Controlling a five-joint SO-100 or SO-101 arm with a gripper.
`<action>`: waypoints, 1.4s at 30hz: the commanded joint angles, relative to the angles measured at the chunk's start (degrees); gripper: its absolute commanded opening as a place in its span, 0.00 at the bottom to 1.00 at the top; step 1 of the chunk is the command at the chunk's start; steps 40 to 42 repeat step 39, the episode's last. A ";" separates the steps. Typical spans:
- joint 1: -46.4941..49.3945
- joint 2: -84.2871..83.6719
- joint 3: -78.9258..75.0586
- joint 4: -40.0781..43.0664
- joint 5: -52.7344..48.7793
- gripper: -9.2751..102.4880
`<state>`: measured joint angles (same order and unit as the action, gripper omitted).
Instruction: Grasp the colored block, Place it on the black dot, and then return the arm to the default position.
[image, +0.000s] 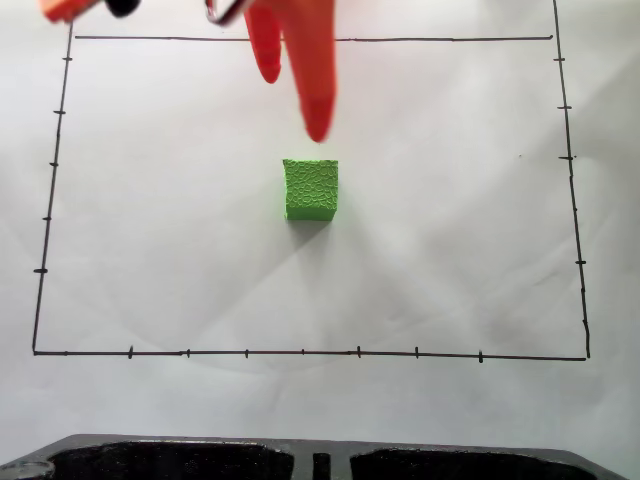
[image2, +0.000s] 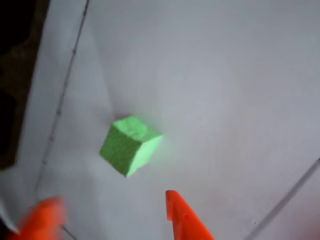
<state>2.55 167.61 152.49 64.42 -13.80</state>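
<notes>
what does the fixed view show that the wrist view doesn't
Fixed view alone: the whole ruled rectangle with tick marks, and the gripper hanging above and behind the block, apart from it. Wrist view alone: the gap between the two orange fingertips, jaws open with nothing between them. Both: the dark tray edge, and the green block on white paper, untouched. I can spot a small black dot in the fixed view.

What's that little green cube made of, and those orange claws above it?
The green cube looks like soft foam or sponge: matte, with a cracked, scaly skin. The orange fingers look like smooth moulded or printed plastic, slightly glossy and tapering to points. Neither is certain from looks alone.
</notes>
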 joint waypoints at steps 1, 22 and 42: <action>0.53 8.00 4.22 -1.32 2.46 0.18; 2.72 19.69 20.57 -9.32 14.15 0.08; 2.20 19.69 21.09 -10.99 17.67 0.08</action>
